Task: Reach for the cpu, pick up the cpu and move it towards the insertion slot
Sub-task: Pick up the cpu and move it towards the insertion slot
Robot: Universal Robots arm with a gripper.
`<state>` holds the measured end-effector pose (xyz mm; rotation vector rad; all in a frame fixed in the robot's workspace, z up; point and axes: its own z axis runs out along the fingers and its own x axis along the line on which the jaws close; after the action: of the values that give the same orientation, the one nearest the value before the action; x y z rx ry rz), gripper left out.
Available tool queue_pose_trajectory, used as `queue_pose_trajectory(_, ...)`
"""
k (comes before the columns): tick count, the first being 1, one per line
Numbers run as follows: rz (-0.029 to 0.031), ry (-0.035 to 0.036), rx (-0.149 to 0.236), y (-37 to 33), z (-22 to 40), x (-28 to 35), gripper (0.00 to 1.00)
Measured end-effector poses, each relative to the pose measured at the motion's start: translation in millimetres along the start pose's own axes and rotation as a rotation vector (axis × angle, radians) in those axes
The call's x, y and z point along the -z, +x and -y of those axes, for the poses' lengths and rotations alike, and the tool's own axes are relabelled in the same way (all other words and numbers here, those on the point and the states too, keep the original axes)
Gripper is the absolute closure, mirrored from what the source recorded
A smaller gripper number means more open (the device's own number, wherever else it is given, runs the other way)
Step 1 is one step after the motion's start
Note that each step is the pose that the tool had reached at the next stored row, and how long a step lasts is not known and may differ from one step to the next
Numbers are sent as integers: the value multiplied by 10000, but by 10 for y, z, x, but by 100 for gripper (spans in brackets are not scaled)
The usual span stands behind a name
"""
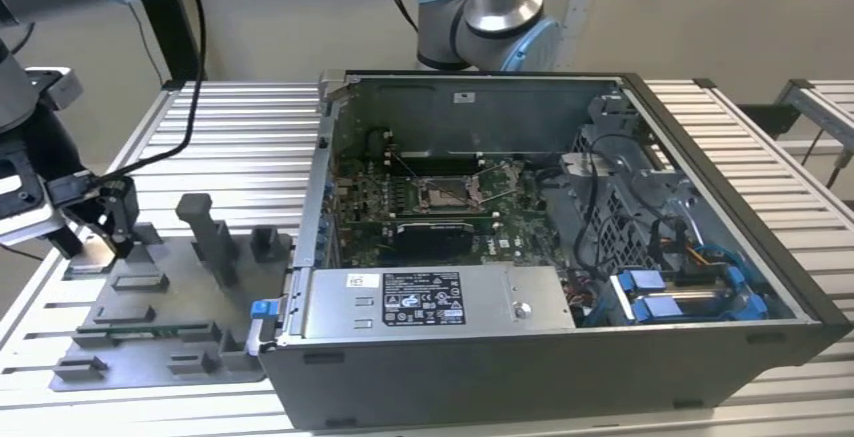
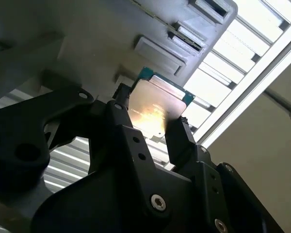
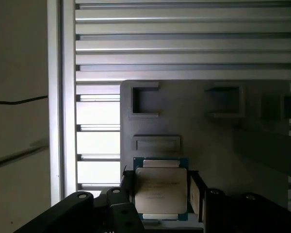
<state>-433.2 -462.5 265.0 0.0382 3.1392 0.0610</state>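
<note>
now hand [image 3: 161, 180] tight around cpu [image 3: 161, 193], at grey tray [image 3: 208, 141]

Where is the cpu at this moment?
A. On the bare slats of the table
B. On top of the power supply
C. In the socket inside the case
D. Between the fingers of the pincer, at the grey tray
D: in the first wrist view the cpu sits between the two fingers of the pincer, which lie against its opposite edges, with the tray right behind it.
</note>
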Motion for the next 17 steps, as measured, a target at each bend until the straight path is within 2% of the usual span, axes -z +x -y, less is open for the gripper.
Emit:
queue_pose_trajectory(6, -6, 5, 1, 1, -1, 21, 100)
queue_pose_trajectory(8, -1, 0, 8, 0, -3, 69, 100)
queue_pose_trajectory(13, -2, 0, 14, 0, -11, 274, 100)
queue_pose_trajectory(14, -2, 1, 14, 0, -12, 293, 100)
queue_pose_trajectory(17, 2, -1, 15, 0, -12, 295, 100)
